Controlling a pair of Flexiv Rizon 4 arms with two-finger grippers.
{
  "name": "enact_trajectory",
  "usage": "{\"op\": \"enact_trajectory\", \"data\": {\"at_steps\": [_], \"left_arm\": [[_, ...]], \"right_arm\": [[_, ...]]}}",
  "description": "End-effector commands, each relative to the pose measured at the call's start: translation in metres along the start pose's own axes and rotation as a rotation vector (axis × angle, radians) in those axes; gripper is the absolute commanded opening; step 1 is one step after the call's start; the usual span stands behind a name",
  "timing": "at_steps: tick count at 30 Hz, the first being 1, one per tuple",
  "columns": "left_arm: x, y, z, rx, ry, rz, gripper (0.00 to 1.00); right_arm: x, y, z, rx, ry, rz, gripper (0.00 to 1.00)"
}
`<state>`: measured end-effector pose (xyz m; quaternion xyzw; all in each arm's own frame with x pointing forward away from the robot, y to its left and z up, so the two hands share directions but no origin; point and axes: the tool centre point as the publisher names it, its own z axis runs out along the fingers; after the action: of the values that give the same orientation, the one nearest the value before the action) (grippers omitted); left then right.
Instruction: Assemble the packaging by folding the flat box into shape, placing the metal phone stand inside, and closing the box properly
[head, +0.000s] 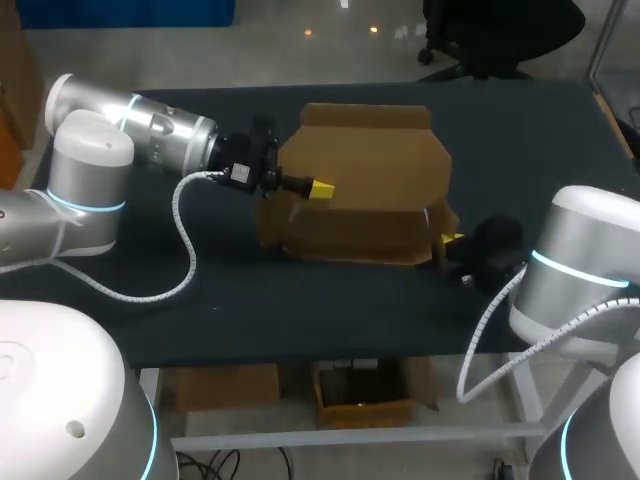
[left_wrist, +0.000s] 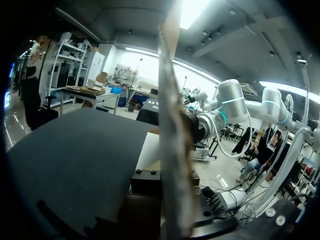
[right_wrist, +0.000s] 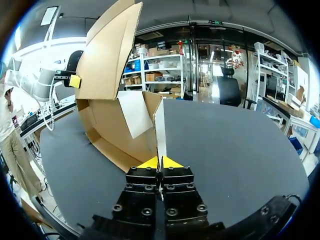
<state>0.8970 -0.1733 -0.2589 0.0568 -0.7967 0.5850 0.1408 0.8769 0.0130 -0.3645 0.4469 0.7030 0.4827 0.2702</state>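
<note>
At the middle of the desk (head: 300, 300), somewhat toward its far side, the half-folded cardboard box (head: 365, 190) stands open with both arms on it. The left tool (head: 320, 188) sits at the left edge of the raised lid flap (right_wrist: 107, 50). In its own wrist view the board runs edge-on straight down its centreline, so I judge it clamped on that flap. The right tool (head: 452, 240) is at the near right corner, its yellow tips pressed together on the thin side flap (right_wrist: 160, 125). The phone stand shows in none of the views, so I cannot tell where it lies.

The main risk is that thin board is held at two spots at once. If the arms pull in different directions, a crease could tear or a wall could buckle the wrong way. If the left grip slips, the lid may drop shut before anything goes inside. The box looks light, so a sideways tug could drag or tip it instead of folding it. Fetching the stand means one tool lets go, and the freed walls could then spring back flat.

For room, the far edge of the desk lies close behind the box, so a push that way is risky. A broad bare strip runs along the near side. There is open surface to the left and right, apart from the left arm's cable (head: 185, 260) looping over the near left part.
</note>
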Motion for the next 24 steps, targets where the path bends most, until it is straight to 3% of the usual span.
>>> {"op": "enact_trajectory", "data": {"at_steps": [1, 24], "left_arm": [[-0.0025, 0.0031, 0.0046, -0.001, 0.003, 0.000, 0.00], [-0.0025, 0.0031, 0.0046, -0.001, 0.003, 0.000, 0.00]], "right_arm": [[0.0105, -0.0016, 0.0028, 0.008, -0.075, -0.012, 0.00], [0.0104, -0.0020, 0.0011, 0.014, -0.123, 0.003, 0.00]]}}
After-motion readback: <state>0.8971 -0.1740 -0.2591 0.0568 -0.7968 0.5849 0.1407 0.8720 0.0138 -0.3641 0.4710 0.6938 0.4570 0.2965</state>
